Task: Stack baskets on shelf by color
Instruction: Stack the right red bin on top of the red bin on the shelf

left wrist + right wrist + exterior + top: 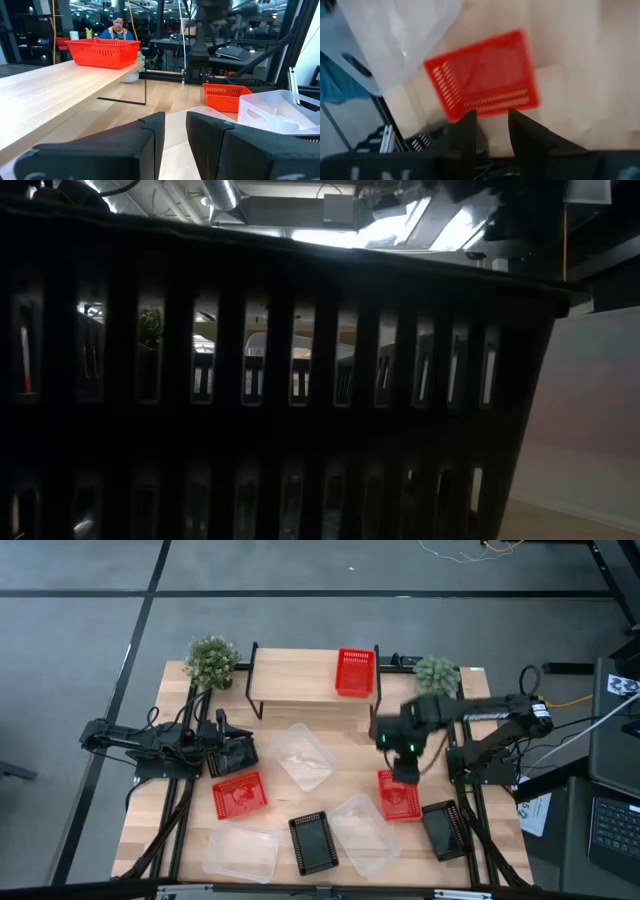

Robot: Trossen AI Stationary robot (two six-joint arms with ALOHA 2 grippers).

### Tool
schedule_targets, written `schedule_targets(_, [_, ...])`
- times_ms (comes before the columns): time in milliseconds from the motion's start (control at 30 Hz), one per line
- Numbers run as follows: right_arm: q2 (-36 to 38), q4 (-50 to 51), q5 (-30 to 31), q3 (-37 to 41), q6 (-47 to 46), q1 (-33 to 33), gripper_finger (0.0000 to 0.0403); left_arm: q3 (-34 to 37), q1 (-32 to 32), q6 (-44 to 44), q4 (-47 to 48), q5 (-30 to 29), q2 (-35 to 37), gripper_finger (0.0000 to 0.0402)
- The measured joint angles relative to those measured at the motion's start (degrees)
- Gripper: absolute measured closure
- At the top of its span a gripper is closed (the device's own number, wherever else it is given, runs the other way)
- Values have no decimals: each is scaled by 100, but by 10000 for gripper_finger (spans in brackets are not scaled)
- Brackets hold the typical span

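The right gripper (404, 776) hovers with fingers parted (grasping nothing) above a red basket (399, 796); the left gripper (243, 749), parted too, rests beside the shelf (300, 682).

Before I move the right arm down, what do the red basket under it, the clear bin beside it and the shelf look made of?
Red basket: looks like matte moulded plastic, with slotted mesh walls. Clear bin: likely translucent plastic, slightly glossy, the table showing through it. Shelf: pale wood-look plank with visible grain, on thin black legs, probably metal.
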State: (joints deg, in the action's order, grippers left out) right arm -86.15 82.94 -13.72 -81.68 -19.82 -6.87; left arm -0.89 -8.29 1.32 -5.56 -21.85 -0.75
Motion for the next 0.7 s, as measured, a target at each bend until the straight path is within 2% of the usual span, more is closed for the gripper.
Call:
schedule_targets(133, [-2,-611,2,654,-543,-804,292,0,0,0,0,0,0,330])
schedule_targets(300, [-7,-2052,-92,1458,-1394,-1655,292,0,2,-2,2,0,1,330])
schedule_targets(467, [-7,-3233,250,2132,-1915,-2251,292,0,2,0,0,0,1,330])
schedule_targets(700, [-7,-3548,615,2781,-2530,-2645,292,0,2,-2,-2,0,0,330])
